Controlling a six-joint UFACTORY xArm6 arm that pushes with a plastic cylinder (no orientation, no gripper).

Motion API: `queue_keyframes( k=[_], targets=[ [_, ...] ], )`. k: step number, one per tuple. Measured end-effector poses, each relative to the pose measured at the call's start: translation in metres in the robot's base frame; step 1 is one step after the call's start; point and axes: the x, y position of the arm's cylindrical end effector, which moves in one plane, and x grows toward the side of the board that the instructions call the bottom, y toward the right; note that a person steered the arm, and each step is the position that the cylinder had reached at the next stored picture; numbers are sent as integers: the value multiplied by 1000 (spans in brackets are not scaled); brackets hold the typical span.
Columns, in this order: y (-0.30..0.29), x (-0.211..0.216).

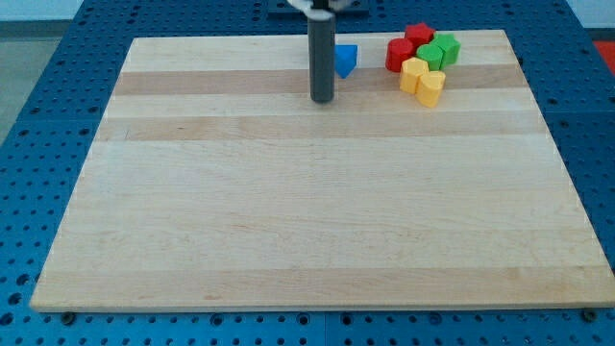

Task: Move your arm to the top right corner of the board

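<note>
My dark rod comes down from the view's top, and my tip [322, 99] rests on the wooden board [307, 211] near its top edge, left of centre-right. A blue block [346, 60] sits just right of the rod and slightly above the tip, partly hidden by the rod. Further to the view's right lies a tight cluster: a red block [401, 53], a red star-like block [419, 35], two green blocks [440, 51] and two yellow blocks [423, 80]. My tip is well left of this cluster. The board's top right corner [500, 35] lies beyond the cluster.
The board lies on a blue perforated table [38, 115] that shows on all sides.
</note>
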Motion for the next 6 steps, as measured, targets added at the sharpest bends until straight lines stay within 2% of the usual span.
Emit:
queue_keyframes(
  k=[1,2,3,4,5,6],
  targets=[
    [56,27],
    [72,74],
    [148,94],
    [239,68],
    [306,3],
    [302,-93]
  ],
)
